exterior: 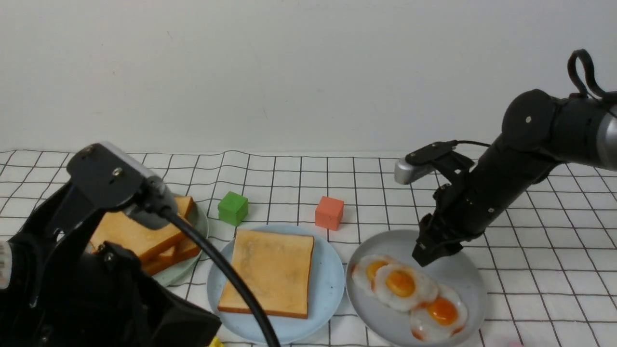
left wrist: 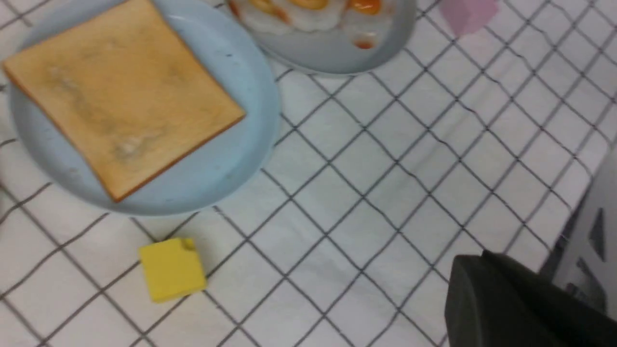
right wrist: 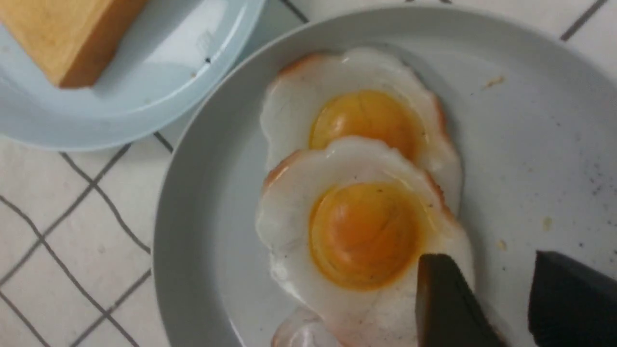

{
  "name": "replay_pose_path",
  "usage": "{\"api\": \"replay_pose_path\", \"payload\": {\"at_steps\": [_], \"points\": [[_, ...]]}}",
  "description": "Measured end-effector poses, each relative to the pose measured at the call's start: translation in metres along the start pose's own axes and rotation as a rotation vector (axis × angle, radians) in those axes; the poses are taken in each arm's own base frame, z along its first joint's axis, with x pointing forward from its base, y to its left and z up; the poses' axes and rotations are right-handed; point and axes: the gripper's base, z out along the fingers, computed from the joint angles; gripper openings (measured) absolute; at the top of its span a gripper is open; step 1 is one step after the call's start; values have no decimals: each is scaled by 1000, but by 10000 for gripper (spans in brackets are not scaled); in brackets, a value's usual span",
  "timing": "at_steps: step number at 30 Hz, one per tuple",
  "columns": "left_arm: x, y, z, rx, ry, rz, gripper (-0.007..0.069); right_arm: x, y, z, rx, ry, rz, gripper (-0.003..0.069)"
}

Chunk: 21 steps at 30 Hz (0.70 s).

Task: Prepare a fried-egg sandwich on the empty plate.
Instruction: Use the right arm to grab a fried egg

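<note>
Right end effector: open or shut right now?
Open: the right end effector shows its two fingers apart in the right wrist view, with the grey plate visible between them and nothing gripped.

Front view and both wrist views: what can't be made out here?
Left pincer: only a dark corner at the left wrist view's edge; open or shut unclear.
Toast pile: front view, the left arm covers part; slice count unclear.
Pink block: cut off by the left wrist view's edge.

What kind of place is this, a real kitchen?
Likely a robot-lab tabletop staged as a mock kitchen: grid-patterned cloth against a bare white wall, a green cube, fried eggs on a grey plate.
</note>
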Motion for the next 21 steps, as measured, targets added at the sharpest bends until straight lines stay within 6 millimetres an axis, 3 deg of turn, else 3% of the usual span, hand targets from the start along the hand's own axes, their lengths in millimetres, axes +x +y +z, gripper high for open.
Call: {"api": "replay_pose_path", "payload": {"at_steps": [6,11,21], "points": [[1,-3,1,-26,9,3,-13,-6,9,13,4,0,-157,283],[1,-2,1,-29,9,2,-13,-7,9,22,8,2,-182,267],[1,-2,1,-29,8,1,-13,-6,6,31,3,17,-178,138]]}}
